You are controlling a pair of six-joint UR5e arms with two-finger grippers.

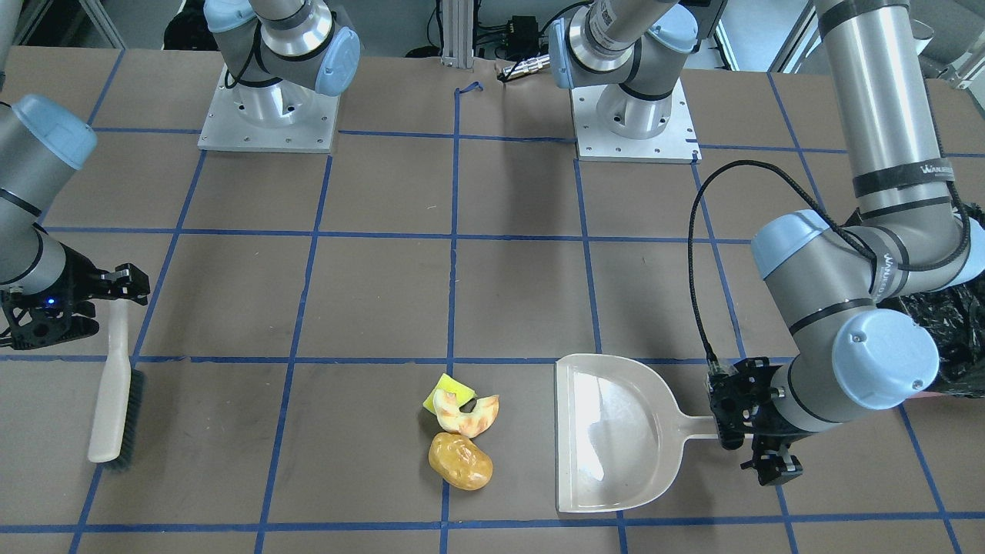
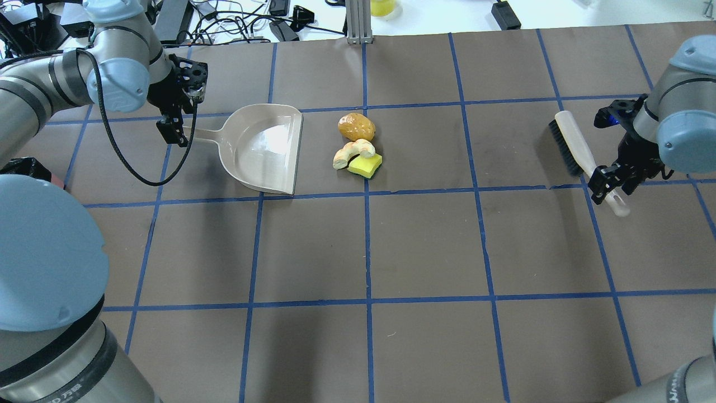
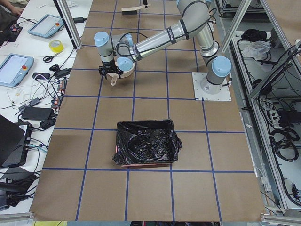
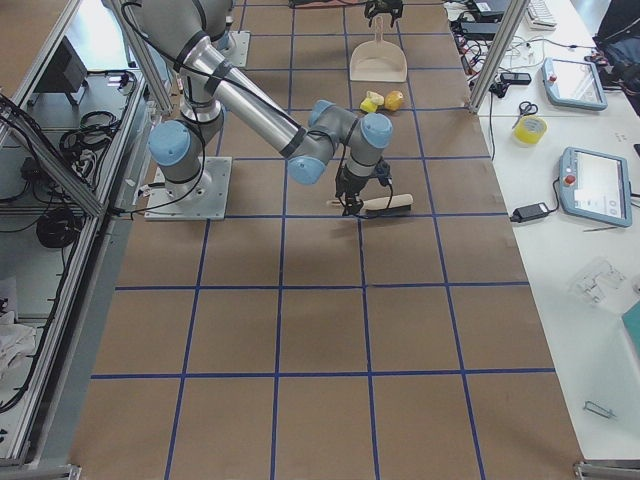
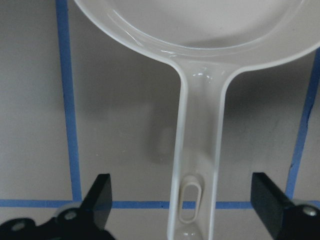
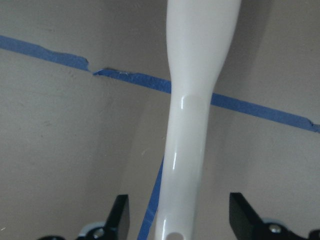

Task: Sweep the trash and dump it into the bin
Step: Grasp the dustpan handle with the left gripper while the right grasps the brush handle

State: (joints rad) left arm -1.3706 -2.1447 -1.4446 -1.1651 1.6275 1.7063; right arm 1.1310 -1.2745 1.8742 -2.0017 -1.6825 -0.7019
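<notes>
The trash lies together near the far middle of the table: a yellow-green wedge, a pale orange curled peel and an amber potato-shaped lump. A beige dustpan lies to their left with its mouth towards them. My left gripper is open, its fingers astride the dustpan handle without closing on it. A white brush lies at the right. My right gripper is open astride the brush handle. The bin, lined with black plastic, stands at the table's left end.
Both arm bases stand at the robot's edge of the table. A cable loops from the left wrist over the table beside the dustpan. The bin's black bag shows behind the left arm.
</notes>
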